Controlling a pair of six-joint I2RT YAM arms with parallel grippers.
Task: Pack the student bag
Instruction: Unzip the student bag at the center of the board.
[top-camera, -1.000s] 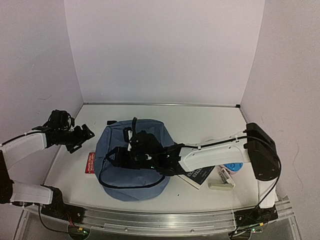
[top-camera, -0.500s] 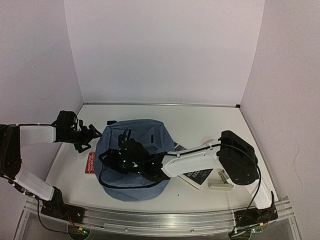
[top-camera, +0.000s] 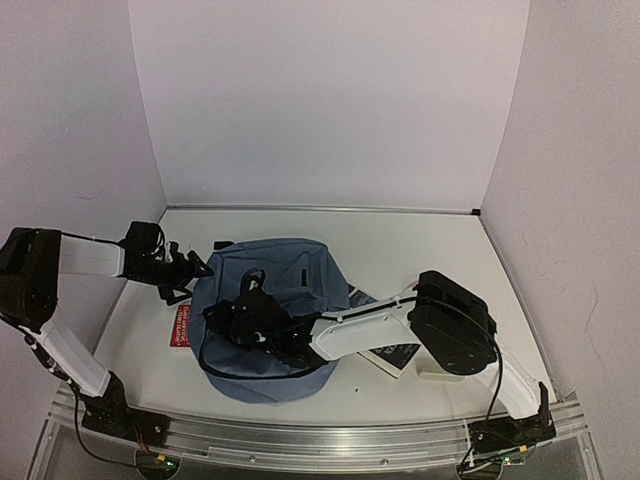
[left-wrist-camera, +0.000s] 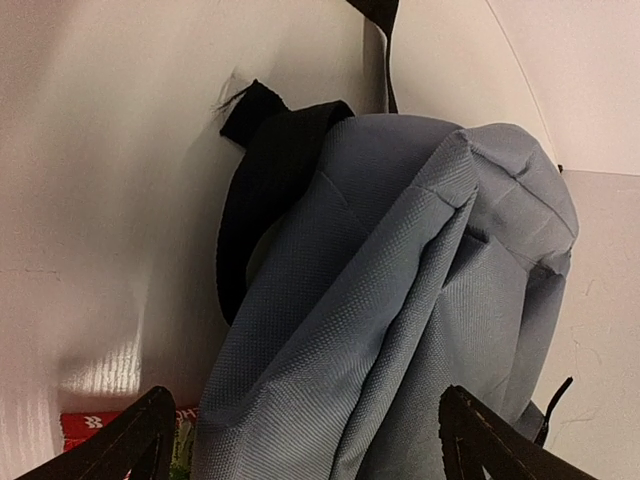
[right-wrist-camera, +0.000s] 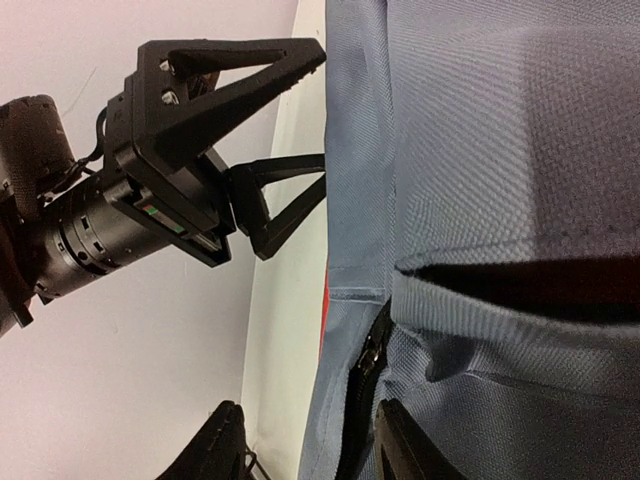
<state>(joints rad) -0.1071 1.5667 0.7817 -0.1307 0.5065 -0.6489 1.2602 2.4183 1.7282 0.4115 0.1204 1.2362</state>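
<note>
Packing looks barely begun. The soft slate-blue fabric student bag (top-camera: 300, 265) lies slumped on the white surface (top-camera: 420, 250), left of centre, and a compartment is already partly open. A flat red-covered booklet (top-camera: 180, 325) lies just beside its left edge, and a dark book (top-camera: 398, 355) lies by its right edge under the right arm; both are outside the bag. So the opening is under way and all of the loading is left.

The left hand (right-wrist-camera: 318, 115) is released, fingers spread wide at the bag's left edge with a fold of fabric between them. The right hand (right-wrist-camera: 305, 442) rests low on the bag, its fingers either side of a black zip (right-wrist-camera: 362, 370) – whether they pinch it I cannot tell.

Room is tight on the left – the left arm sits near the side wall. Behind the bag, and to its far right, the surface offers more space.
</note>
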